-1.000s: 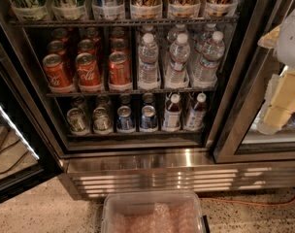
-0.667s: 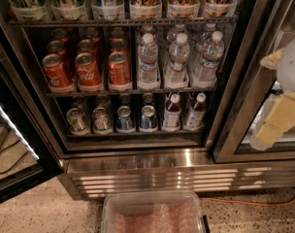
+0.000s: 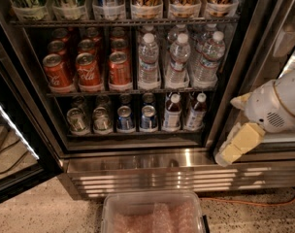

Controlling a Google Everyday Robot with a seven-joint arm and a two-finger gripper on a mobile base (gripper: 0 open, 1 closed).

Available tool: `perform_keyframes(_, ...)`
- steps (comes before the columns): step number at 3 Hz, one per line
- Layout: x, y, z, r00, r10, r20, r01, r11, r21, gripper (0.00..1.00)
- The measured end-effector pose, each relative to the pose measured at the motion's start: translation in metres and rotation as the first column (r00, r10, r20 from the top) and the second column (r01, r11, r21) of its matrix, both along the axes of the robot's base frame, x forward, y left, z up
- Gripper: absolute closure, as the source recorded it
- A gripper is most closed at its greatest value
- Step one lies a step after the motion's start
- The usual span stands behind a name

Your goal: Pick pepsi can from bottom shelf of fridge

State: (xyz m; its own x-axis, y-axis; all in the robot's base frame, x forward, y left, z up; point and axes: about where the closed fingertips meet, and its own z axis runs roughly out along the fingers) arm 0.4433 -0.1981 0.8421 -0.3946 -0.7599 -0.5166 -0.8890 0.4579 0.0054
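Down on the bottom shelf of the fridge, our camera view showed us the pepsi can standing upright, well to the left of our gripper, which hung outside the frame, jaws apart, holding nothing.

On bottom shelf, pepsi can; pincer seemingly outside fridge, right.
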Motion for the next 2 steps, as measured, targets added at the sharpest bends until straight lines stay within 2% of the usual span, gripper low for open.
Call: perform_keyframes(2,0.003,0.012,-0.023,0.9994,0.001,-0.036,0.002,0.996,0.085,0.0)
